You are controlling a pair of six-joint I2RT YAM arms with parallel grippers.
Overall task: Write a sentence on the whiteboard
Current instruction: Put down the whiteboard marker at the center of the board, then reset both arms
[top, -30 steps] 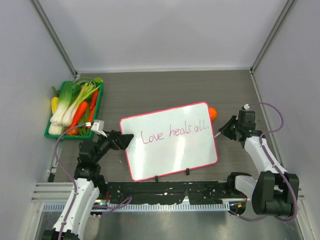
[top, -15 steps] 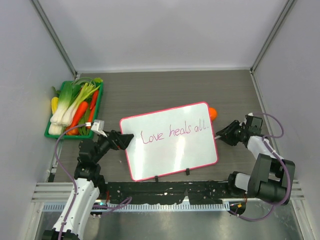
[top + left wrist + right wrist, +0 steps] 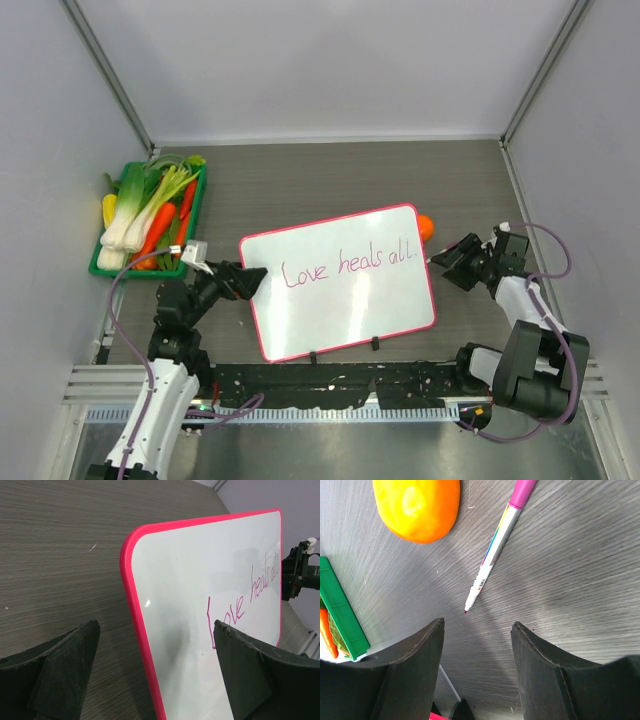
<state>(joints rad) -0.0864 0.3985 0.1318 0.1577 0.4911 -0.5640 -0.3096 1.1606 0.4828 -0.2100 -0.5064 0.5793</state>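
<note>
The whiteboard lies tilted in the middle of the table, pink-framed, with "Love heals all." written on it in pink. My left gripper is open and straddles the board's left edge; in the left wrist view the pink frame runs between the wide-apart fingers of the left gripper. My right gripper hovers low just off the board's right edge. It is open, with nothing between its fingers. A pink-capped marker lies loose on the table ahead of the right gripper.
An orange fruit sits at the board's top right corner, close to the marker. A green tray of vegetables stands at the left. Grey walls close in the sides and back.
My right gripper has opened and let go of the marker, which now lies on the table. Its wrist has turned a little. The left arm has not moved.
</note>
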